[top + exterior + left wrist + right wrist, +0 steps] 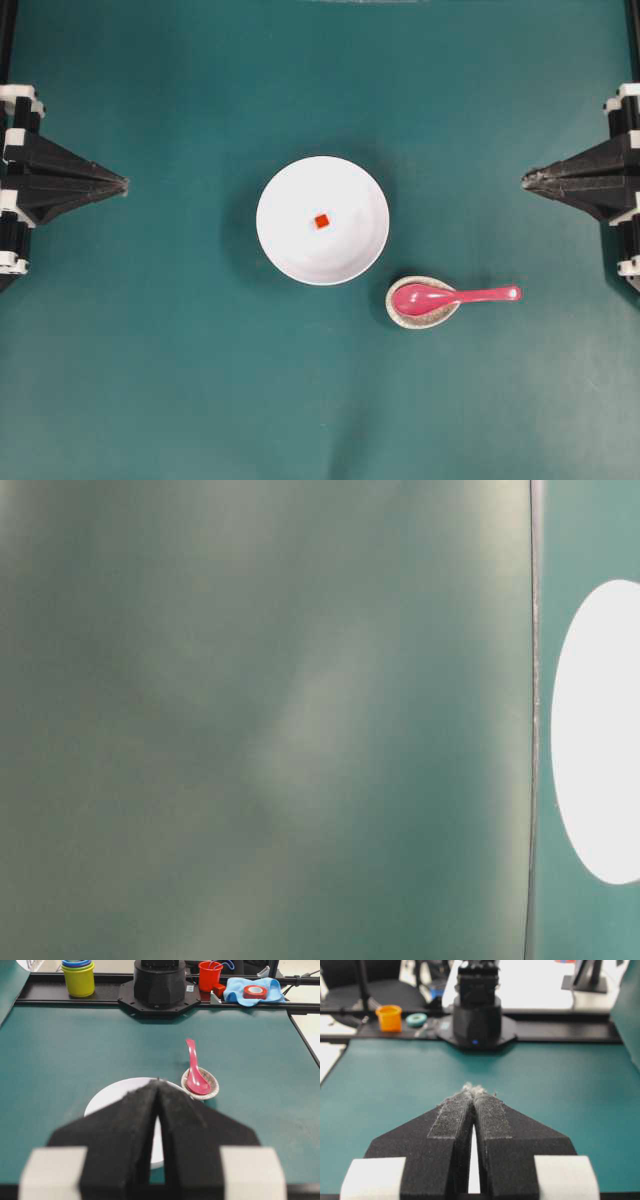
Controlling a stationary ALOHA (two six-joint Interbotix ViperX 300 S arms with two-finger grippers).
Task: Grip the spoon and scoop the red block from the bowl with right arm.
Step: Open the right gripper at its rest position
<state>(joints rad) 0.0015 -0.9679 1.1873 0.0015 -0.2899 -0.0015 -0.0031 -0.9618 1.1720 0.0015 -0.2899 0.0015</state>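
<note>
Two arms sit parked at opposite edges of the green desk (150, 380), and nothing of the task has begun. The right gripper (527, 179) has its jaws pressed together and holds nothing; the left gripper (123, 184) is likewise closed and empty. The spoon (450, 296) lies with its scoop resting in a small speckled dish (402, 316) just beside the bowl (290, 250), its handle sticking out over the dish's rim toward the right arm's side, raised a little off the desk. The red block (321, 221) sits alone near the middle of the bowl, well apart from the spoon. By its gloss the spoon looks hard, stiff and slippery, probably light, so a pinch across the narrow handle near its free end seems the safest hold, square on so it does not twist or squirt out. The jaws must part first. The block is tiny and likely to skate across the smooth bowl when pushed, so the scoop may need to trap it against the sloping wall.
</note>
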